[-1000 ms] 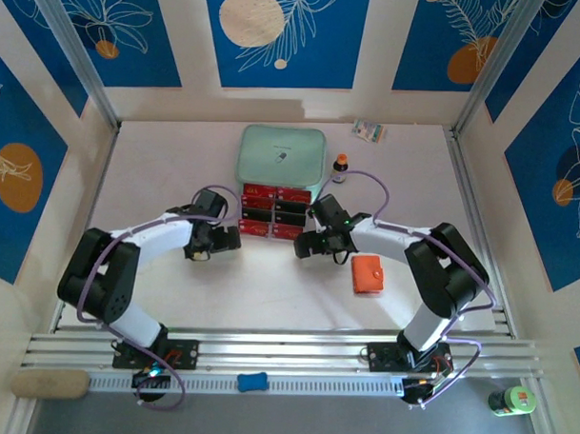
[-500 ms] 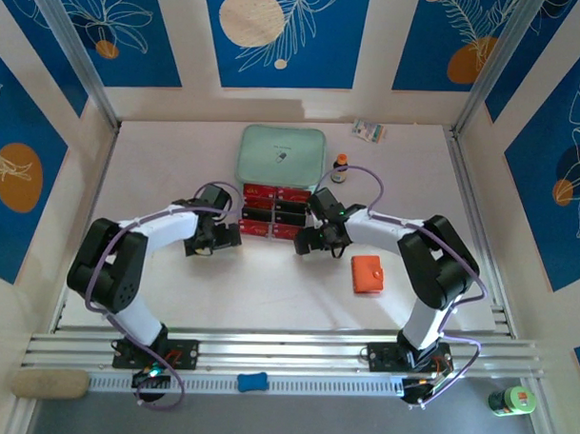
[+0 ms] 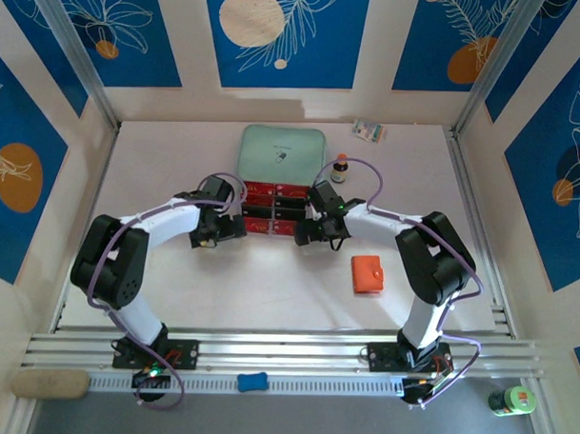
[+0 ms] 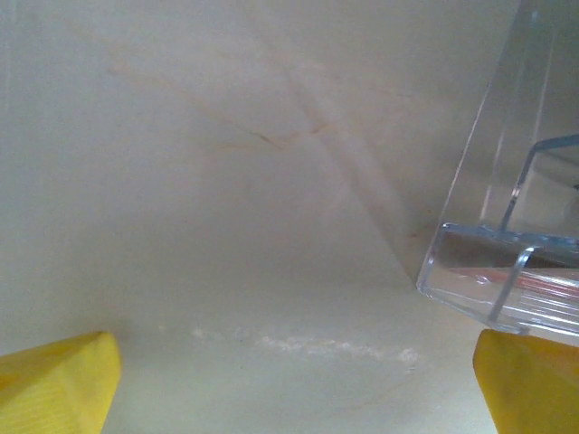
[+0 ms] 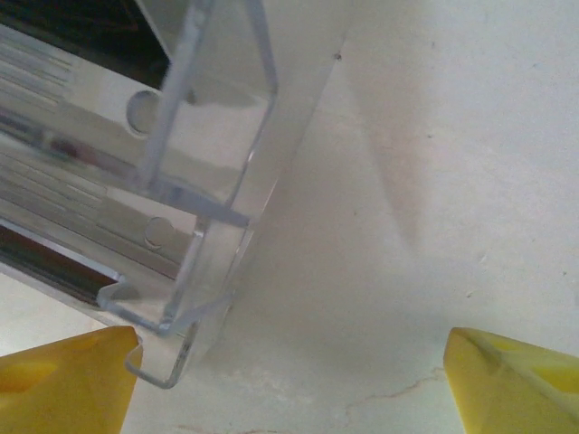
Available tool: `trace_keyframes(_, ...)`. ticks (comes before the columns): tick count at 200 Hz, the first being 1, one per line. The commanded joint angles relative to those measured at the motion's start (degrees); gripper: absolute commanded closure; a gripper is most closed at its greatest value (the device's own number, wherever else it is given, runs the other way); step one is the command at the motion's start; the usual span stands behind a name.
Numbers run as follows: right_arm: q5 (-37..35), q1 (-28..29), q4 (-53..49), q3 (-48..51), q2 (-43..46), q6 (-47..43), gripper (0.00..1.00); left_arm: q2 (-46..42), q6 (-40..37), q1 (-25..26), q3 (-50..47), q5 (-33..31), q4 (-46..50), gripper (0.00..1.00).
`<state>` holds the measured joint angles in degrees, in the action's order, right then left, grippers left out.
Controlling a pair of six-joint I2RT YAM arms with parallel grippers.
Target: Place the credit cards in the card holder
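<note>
The cards lie in red and black rows in the middle of the bench, just in front of the green pouch. They sit in a clear plastic rack, whose corner shows in both wrist views. The orange card holder lies folded shut, well apart from them, to the right and nearer the arm bases.

Expect the cards to be light, thin, stiff and slick. Lying flat, they give you almost no edge to pinch. I judge the best hold is across the short width of one card at an end that stands clear of the rack wall. Tip or slide it up first if it lies flush. The rack itself looks light enough to skid if you push on it. The holder is soft and will likely need pinning and opening before anything goes in.

Your left fingers are spread wide, with only bare bench between them and the rack corner just beside one tip. Your right fingers are also wide and hold nothing, with the rack corner close to one of them.

Compared with a second ago, both arms have reached farther from their bases and closed in on the rack from either side. The cards have slid slightly towards the green pouch, and the holder has not moved.
</note>
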<state>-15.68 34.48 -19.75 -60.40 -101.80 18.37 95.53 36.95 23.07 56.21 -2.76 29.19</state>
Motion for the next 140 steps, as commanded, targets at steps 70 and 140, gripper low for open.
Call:
trace_keyframes(70, -2.69, -1.29, 1.42, -3.61, -3.29, -2.16, 0.13, 4.09, -0.56, 0.31, 4.07, 0.12, -1.75, 0.0)
trace_keyframes(140, -2.69, -3.63, 0.86, -8.03, -6.7, -2.9, 0.13, 7.19, -0.91, 0.31, 6.97, -0.66, -2.27, 0.0)
